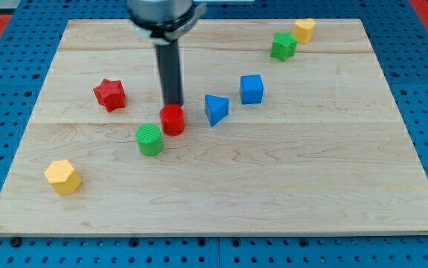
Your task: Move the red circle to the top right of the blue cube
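Observation:
The red circle is a small red cylinder near the board's middle, left of centre. My tip stands right at its top edge, touching it. The blue cube sits to the right and a little higher in the view. A blue triangle lies between the red circle and the blue cube. A green cylinder sits just below-left of the red circle, nearly touching it.
A red star sits at the left. A green star and a yellow block sit together at the top right. A second yellow block lies at the bottom left. The wooden board rests on a blue pegboard.

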You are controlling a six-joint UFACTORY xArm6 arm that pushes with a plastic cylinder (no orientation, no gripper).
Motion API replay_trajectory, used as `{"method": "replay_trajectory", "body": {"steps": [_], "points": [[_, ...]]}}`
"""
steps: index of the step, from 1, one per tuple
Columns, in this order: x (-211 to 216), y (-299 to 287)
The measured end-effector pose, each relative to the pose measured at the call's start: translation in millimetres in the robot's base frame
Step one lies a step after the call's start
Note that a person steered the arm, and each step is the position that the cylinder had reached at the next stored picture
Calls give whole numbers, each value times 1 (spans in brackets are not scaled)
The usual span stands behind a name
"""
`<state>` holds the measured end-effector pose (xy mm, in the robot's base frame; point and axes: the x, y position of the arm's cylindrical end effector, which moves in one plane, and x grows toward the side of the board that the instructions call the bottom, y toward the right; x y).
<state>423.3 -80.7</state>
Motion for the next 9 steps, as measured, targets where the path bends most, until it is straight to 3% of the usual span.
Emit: {"method": "replay_trajectory", "body": {"steps": [3,5,8,9], "points": [[77,-36],[80,4],[48,-14],[43,36]]}}
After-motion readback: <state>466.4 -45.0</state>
